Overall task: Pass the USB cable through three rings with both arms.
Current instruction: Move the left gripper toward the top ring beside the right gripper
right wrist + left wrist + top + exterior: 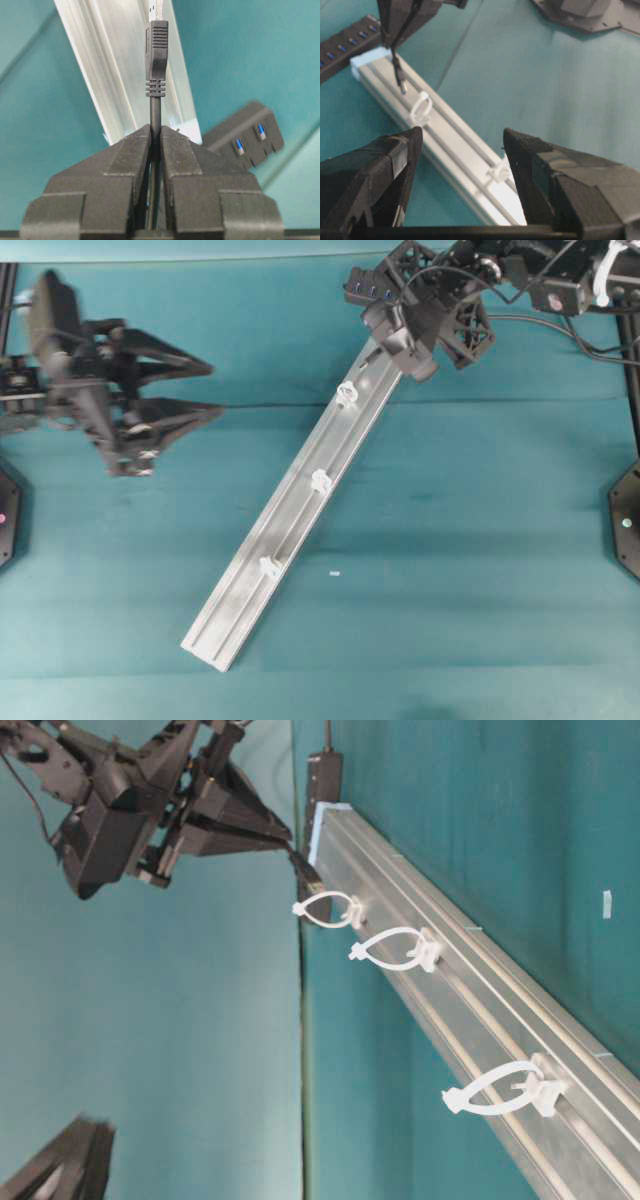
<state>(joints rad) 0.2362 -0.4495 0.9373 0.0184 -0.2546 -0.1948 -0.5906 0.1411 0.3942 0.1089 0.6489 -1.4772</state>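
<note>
My right gripper [155,127] is shut on the black USB cable [156,107] just behind its plug [156,50]. It hangs over the top end of the silver rail [300,520], with the plug [305,870] pointing at the first ring [330,910] and just short of it. The three rings [347,393] [321,480] [269,566] stand in a row along the rail, and none has cable in it. My left gripper [215,390] is open and empty, well left of the rail above the table. It faces the rail between two rings [421,107] [500,172].
The black hub [375,285] with blue ports lies at the rail's top end, under the right arm. A small white scrap [334,573] lies on the teal cloth right of the rail. Arm bases [625,520] [5,510] sit at both side edges.
</note>
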